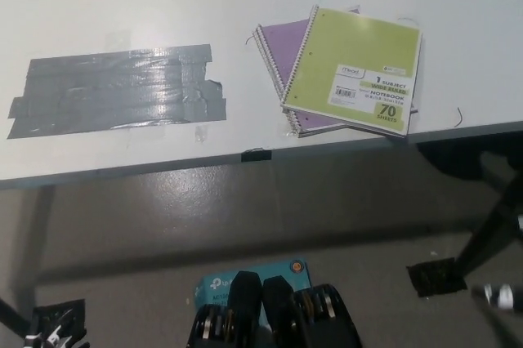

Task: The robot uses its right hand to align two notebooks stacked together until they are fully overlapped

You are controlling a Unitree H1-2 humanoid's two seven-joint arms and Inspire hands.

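Note:
Two spiral notebooks lie stacked at the table's right, close to the front edge. The green notebook point(359, 66) is on top, cover up, with a white label in its lower right corner. Under it lies the purple notebook point(282, 42), turned at a different angle. The purple one's upper left corner and its lower edge stick out from beneath the green one. Both of my hands show in the head view.
The white table point(245, 5) carries a wide patch of grey duct tape point(122, 91) at its left. A small black clip point(256, 154) sits on the front edge. Below are grey floor, a blue box point(249, 281) and black stand feet point(437, 276).

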